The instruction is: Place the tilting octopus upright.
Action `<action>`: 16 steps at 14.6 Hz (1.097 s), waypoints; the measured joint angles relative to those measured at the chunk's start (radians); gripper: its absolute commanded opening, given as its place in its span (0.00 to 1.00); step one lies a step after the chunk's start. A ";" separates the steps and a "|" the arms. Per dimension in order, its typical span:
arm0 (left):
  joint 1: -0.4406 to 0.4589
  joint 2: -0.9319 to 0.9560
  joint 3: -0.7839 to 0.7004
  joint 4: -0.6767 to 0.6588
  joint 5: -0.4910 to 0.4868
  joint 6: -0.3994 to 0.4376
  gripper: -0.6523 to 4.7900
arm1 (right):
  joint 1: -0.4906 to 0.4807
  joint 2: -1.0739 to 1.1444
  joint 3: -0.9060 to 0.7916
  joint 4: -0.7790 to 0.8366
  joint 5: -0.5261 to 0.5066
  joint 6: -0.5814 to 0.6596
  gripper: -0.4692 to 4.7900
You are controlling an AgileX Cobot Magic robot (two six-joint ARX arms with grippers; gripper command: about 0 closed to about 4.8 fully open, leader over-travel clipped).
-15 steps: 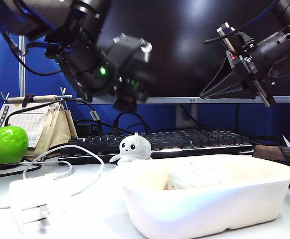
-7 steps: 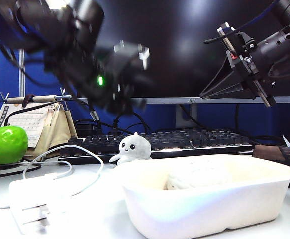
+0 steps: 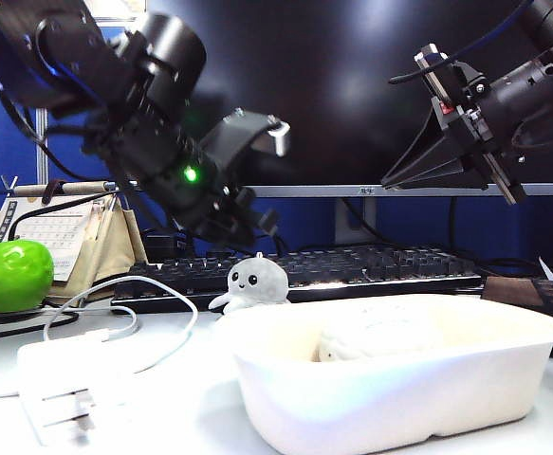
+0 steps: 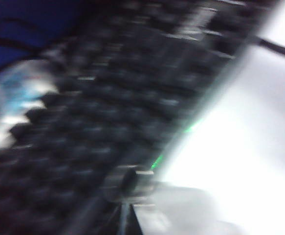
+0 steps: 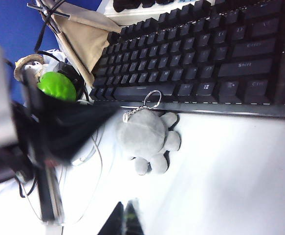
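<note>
1. The left gripper (image 3: 257,223) has dropped lower than a second ago, jaws now clenched, empty, above the octopus (image 3: 254,282).
2. The right gripper (image 3: 404,175) hangs unmoved at two o'clock; its jaws look pressed together.
3. The white tub (image 3: 399,379) holds a pale lump (image 3: 376,334).
4. The soft grey octopus sits against the black keyboard (image 3: 352,267).

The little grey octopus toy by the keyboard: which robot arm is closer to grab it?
Probably left. The left gripper hangs right above the grey plush octopus; the right gripper sits high up and off to the side.
</note>
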 measured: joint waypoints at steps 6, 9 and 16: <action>-0.001 0.011 0.000 -0.025 0.040 -0.055 0.11 | 0.000 0.000 0.000 -0.002 0.000 0.000 0.08; -0.001 0.011 0.000 -0.029 0.051 -0.081 0.11 | 0.000 0.000 0.000 -0.018 0.000 0.000 0.08; -0.016 0.011 -0.001 -0.035 0.109 -0.087 0.11 | 0.000 0.000 0.000 -0.021 0.000 0.000 0.08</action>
